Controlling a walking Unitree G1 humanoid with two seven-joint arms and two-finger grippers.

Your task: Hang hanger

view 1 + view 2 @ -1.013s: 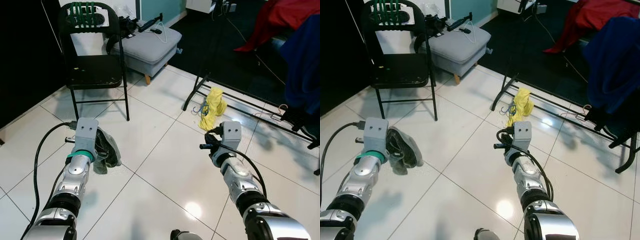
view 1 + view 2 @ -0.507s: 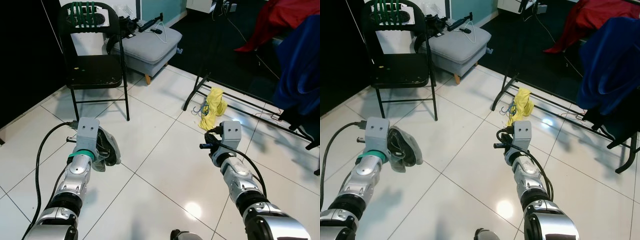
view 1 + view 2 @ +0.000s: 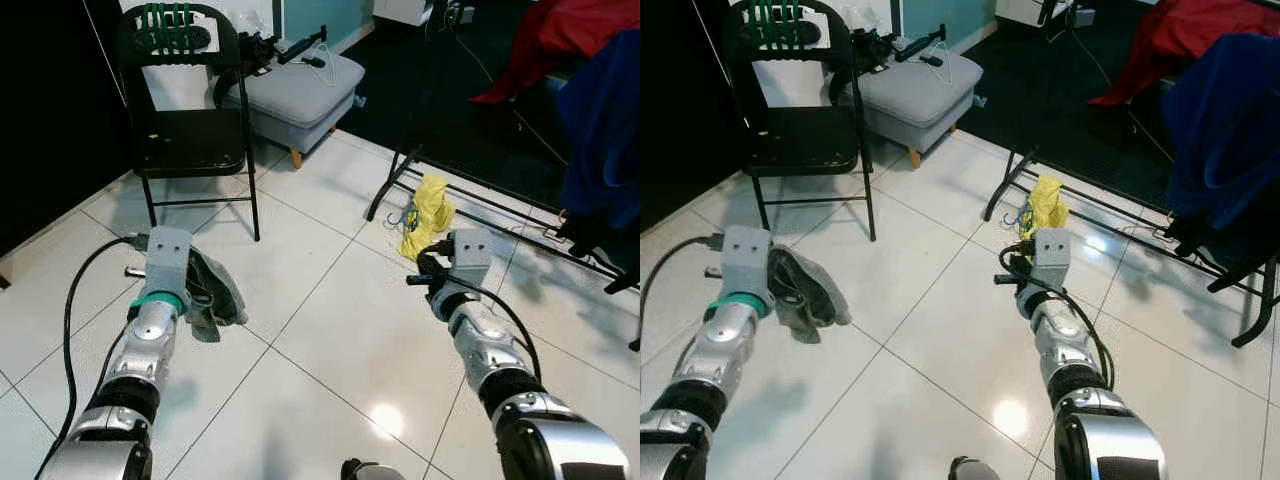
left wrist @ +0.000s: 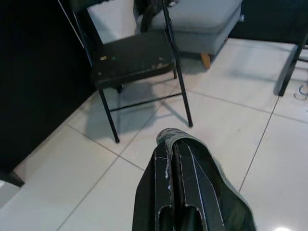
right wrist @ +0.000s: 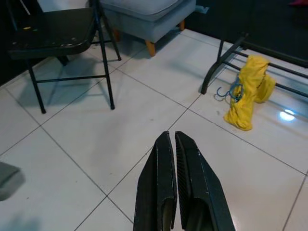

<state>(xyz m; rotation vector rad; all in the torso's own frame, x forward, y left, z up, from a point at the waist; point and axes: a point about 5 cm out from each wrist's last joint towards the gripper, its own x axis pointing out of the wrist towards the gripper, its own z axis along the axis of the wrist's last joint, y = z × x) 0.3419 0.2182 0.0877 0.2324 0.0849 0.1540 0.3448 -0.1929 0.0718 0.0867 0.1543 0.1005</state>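
Observation:
A yellow garment (image 3: 425, 215) with a blue hanger hook (image 5: 230, 91) lies on the tiles against the foot of the black clothes rack (image 3: 480, 205). My right gripper (image 5: 172, 139) hovers over the floor a short way in front of it, fingers shut with nothing between them. My left gripper (image 4: 173, 159) is held low to the left, shut on a grey-green garment (image 3: 212, 295) that drapes over its fingers and hides the tips.
A black folding chair (image 3: 190, 140) stands ahead on the left, a grey footstool (image 3: 300, 90) with dark items and a white hanger behind it. Blue clothing (image 3: 605, 120) and red clothing (image 3: 560, 40) hang on the rack at the right. Open tiles lie between the arms.
My right gripper has edged forward and right, closer to the yellow garment. My left arm has shifted slightly with the grey garment. The blue clothing on the rack has swung.

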